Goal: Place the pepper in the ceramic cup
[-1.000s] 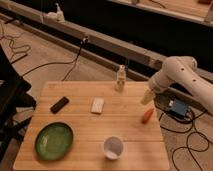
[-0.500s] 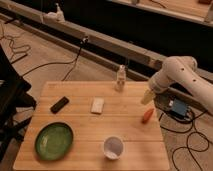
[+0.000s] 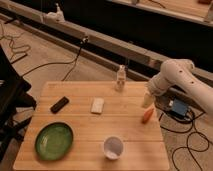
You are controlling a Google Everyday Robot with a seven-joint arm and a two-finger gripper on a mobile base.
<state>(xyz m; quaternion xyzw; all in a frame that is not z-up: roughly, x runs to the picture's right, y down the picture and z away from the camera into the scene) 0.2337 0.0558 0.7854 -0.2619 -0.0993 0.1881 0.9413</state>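
Note:
The red-orange pepper (image 3: 146, 115) lies on the wooden table (image 3: 85, 127) near its right edge. The small white ceramic cup (image 3: 113, 147) stands upright near the table's front edge, left of and nearer than the pepper. My gripper (image 3: 147, 101) hangs from the white arm at the right, just above and behind the pepper, pointing down at it. Nothing shows in it.
A green round plate (image 3: 54, 140) sits at the front left. A black oblong object (image 3: 59, 104) and a white block (image 3: 97, 105) lie mid-table. A small clear bottle (image 3: 120, 78) stands at the back edge. A blue box (image 3: 178, 108) and cables lie on the floor to the right.

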